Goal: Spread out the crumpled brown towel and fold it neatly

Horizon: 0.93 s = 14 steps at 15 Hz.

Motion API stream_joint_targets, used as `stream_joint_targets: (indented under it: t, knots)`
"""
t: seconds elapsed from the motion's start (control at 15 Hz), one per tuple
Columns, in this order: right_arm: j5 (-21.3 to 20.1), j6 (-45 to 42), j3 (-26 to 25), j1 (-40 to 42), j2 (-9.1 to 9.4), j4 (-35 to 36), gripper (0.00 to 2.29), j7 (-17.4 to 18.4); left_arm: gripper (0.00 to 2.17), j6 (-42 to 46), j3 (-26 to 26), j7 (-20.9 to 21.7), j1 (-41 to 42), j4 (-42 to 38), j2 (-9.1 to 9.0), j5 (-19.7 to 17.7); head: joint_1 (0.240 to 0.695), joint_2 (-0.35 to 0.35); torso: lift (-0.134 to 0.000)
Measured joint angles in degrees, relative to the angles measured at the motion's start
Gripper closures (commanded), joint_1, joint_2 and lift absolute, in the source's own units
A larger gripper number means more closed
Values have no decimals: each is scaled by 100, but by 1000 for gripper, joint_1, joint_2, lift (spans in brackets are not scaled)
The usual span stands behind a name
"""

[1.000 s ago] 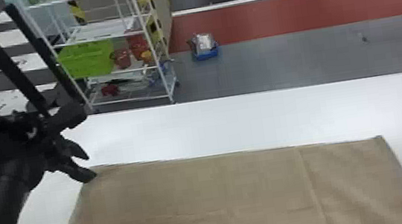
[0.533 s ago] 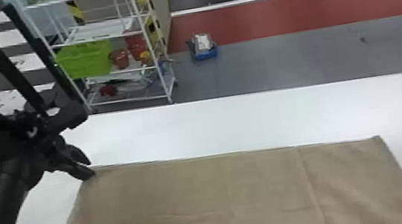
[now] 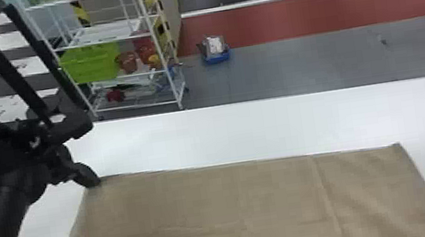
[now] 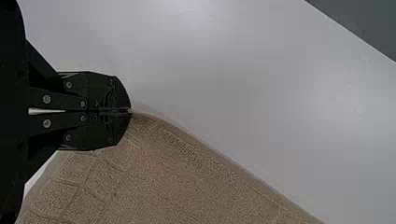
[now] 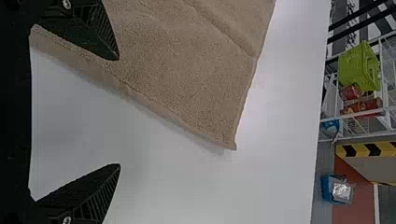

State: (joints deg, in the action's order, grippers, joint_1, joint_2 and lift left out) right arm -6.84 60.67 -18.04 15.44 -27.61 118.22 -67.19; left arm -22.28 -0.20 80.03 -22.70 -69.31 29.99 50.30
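The brown towel [image 3: 267, 200] lies spread out, largely flat, on the white table [image 3: 226, 134]. Its far edge runs nearly straight between two separated corners. The surface is textured, with a hemmed border. One long crease extends from the far edge through the right portion; fainter creases cross the middle.

Free tabletop [image 3: 257, 131] beyond the towel [image 3: 216, 207]

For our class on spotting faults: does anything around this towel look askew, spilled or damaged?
Nothing stands out as spilled or damaged. The brown towel lies spread on the white table, with only slight creases and its far right corner a little raised, ordinary for cloth not yet folded.
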Motion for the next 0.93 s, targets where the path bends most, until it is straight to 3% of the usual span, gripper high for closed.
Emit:
stream_joint_targets:
  t: [0.27,0.47,0.73,0.93]
  knots:
    - [307,340,-12,-220,69,-61,66,697,1372,-21,272,103,418,-607,16,-76,695,127,-122]
    - [623,712,224,-786,145,-560,83,1297,1372,-35,443,146,675,-909,24,-138,695,121,-122]
    - [743,1162,598,-1764,467,-1024,87,1615,1372,-33,531,144,752,-952,25,-160,695,154,-122]
    - [720,1601,948,-2272,542,-1296,205,1726,1372,-20,576,151,782,-954,25,-161,695,174,-122]
